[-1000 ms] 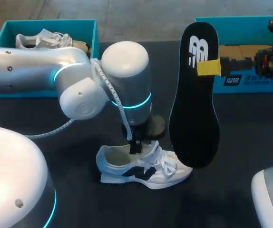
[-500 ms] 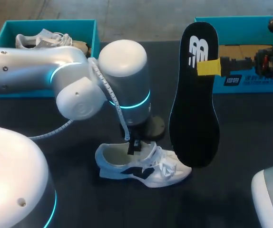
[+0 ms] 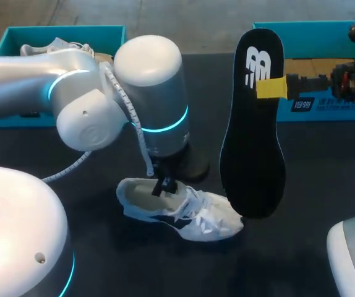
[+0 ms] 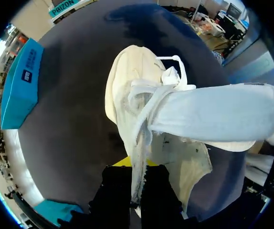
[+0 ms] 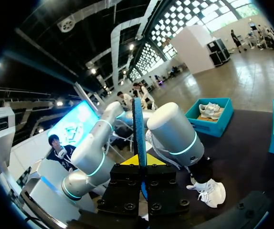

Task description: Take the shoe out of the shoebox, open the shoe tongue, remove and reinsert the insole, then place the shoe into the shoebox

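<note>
At the far left stands the left box [image 3: 66, 30]. Ahead of it your left gripper [image 3: 164, 185] is clamped tight on the upper of the shoe [image 3: 196, 216] at its opening, and the wrist view shows white fabric pinched between the nearly closed fingers [image 4: 158, 188]. The shoe lies on the table near the middle, toe pointing right. It looks light, with a soft upper over a stiffer sole, so a pinch there will likely let it twist. The heel collar probably gives a firmer hold. Just right of the toe hangs the insole [image 3: 255, 154], upright. It looks thin, light and bendy, and your right gripper [image 3: 270, 88] is closed across its upper part, in front of the right box [image 3: 326, 110]. Since a second ago your left arm has drawn leftward. It has dragged the shoe's heel left and tilted the shoe. The insole and right gripper have not moved.
</note>
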Robot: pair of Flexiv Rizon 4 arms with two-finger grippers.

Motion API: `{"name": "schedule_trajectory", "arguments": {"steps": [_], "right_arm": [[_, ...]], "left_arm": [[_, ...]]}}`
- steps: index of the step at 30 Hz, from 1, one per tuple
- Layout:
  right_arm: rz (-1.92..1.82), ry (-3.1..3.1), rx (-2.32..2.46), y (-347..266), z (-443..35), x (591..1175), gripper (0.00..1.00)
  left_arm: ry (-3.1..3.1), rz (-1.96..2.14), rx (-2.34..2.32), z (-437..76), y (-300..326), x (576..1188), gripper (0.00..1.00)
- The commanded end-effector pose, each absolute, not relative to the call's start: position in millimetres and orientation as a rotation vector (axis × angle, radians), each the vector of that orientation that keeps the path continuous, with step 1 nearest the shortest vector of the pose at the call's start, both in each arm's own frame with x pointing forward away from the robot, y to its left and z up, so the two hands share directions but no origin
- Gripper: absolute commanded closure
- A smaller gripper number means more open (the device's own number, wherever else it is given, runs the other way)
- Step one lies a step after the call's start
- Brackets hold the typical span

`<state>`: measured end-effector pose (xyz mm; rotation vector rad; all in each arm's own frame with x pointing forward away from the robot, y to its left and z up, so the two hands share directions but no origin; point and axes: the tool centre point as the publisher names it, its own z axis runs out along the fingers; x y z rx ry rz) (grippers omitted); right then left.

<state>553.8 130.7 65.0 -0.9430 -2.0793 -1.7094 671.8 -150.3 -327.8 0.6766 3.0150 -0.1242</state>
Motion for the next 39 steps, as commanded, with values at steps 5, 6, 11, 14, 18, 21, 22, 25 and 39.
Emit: {"name": "schedule_trajectory", "arguments": {"steps": [5, 6, 11, 14, 18, 21, 22, 25, 39], "right_arm": [[-1.796, -2.035, -0.979, 142, 63, 544, 1.0], [-1.796, -2.035, -0.979, 142, 63, 544, 1.0], [-1.796, -2.035, -0.979, 142, 63, 544, 1.0], [-1.796, -2.035, -0.979, 142, 63, 544, 1.0], [-1.796, -2.035, -0.979, 142, 63, 544, 1.0], [-1.796, -2.035, -0.979, 142, 63, 544, 1.0], [-1.796, -2.035, -0.979, 142, 63, 544, 1.0], [-1.796, -2.035, -0.979, 142, 63, 544, 1.0], [-1.796, -2.035, -0.979, 142, 63, 544, 1.0]], "left_arm": [[2.863, -0.105, 1.058, -303, -124, 651, 1.0], [2.841, -0.1, 1.115, -304, -122, 649, 1.0], [2.752, -0.081, 1.305, -305, -111, 646, 1.0], [2.698, -0.084, 1.419, -307, -105, 645, 1.0], [2.625, -0.088, 1.539, -309, -99, 646, 1.0], [2.565, -0.094, 1.634, -309, -95, 646, 1.0], [2.533, -0.093, 1.669, -309, -94, 645, 1.0], [2.436, -0.096, 1.78, -307, -92, 642, 1.0], [2.173, -0.027, 2.066, -313, -108, 624, 1.0]]}}
